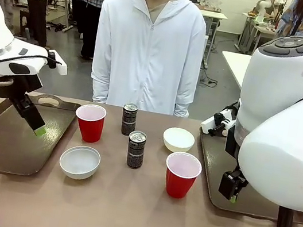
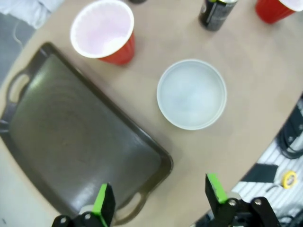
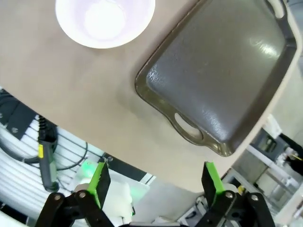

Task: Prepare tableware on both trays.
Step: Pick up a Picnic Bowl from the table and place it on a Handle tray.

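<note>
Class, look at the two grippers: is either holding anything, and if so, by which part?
Nothing is held. The left gripper and the right gripper both have their jaws open and empty.

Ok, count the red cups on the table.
2. The left red cup stands beside the left tray, the right red cup beside the right tray; none looks hidden.

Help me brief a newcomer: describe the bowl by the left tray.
Find the dark tray on the robot's left. Off its right edge sits a white bowl. Unlike the other bowl, it is nearer the robot, in front of a red cup.
</note>
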Robot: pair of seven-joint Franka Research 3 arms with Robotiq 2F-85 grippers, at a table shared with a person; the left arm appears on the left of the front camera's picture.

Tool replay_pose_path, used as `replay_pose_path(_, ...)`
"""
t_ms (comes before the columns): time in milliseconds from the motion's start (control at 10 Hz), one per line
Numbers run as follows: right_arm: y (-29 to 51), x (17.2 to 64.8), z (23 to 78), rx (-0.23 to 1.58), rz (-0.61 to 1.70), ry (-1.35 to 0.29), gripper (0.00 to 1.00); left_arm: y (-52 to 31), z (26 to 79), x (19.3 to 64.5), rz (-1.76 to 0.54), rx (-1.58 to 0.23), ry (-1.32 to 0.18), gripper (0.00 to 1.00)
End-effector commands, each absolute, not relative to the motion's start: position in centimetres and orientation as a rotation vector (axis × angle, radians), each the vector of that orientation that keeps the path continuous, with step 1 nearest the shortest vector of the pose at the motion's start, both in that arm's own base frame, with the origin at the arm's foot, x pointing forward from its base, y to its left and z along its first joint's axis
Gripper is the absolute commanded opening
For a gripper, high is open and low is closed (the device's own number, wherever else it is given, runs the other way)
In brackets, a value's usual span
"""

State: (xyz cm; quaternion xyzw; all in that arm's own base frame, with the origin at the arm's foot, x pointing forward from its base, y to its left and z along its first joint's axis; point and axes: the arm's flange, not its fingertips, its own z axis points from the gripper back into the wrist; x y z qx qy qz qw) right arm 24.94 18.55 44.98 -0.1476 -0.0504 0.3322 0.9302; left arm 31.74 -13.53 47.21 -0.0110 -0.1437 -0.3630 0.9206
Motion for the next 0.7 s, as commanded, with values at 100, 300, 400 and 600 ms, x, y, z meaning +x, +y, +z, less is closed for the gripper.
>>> replay_pose_path(100,18.5,24.9,45.0,-0.302,0.680,-0.103,1.00,-13.5,47.2,31.7,-0.746,-0.023,-0.295,1.00)
replay_pose_path(300,12.8,29.6,41.1,0.079,0.570,-0.033,1.00,-10.9,45.3,35.6,-0.564,-0.287,-0.281,1.00)
replay_pose_path(400,10.1,29.0,41.0,0.166,0.559,-0.025,1.00,-9.1,45.2,35.5,-0.530,-0.370,-0.286,1.00)
replay_pose_path(600,6.1,27.0,42.0,0.340,0.509,-0.111,1.00,-5.1,45.4,35.2,-0.461,-0.463,-0.298,1.00)
